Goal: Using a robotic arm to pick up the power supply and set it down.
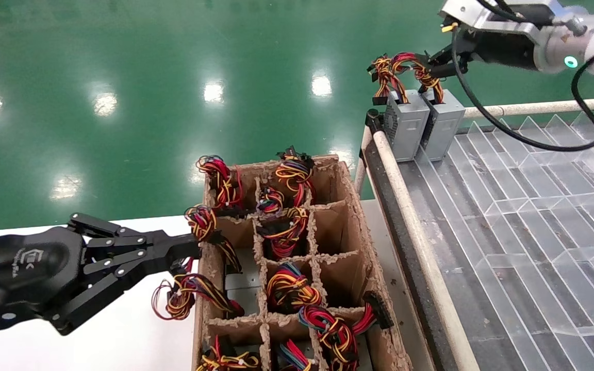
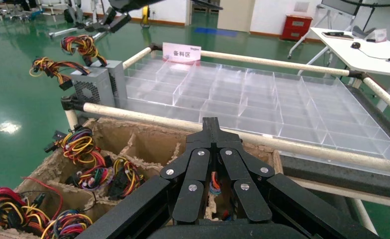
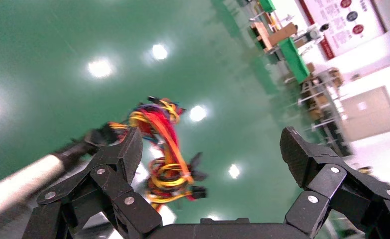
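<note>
Observed: two power supplies stand upright side by side at the far corner of the clear compartmented tray (image 1: 534, 206), against its pale rail. The right-hand one, the power supply (image 1: 444, 129) with the arching red, yellow and black wire bundle (image 1: 415, 67), appears already set down. The right claw (image 1: 444, 62) sits just above and beside that bundle with its fingers spread wide and nothing between them, as the right wrist view confirms; the wires pass close to one finger (image 3: 118, 159). The neighbouring power supply (image 1: 405, 129) carries a tighter orange-yellow bundle.

The left claw (image 1: 181, 250) is at the near-left edge of the cardboard divider box (image 1: 348, 206), fingers drawn together. Whether they pinch a wire or merely meet, I cannot tell. Several wire bundles fill the box cells.

Judgement on the step in hand: the release looks complete, so the right arm should withdraw straight up and back, keeping its fingers spread until clear of the loops. A sideways exit risks hooking a wire and toppling the unit or its neighbour.

Not determinable: the base of the placed unit is partly masked by the tray walls, so its seating in a compartment cannot be confirmed. The supply bodies in the box are mostly hidden under wiring. The right arm is cut off at the frame edge
</note>
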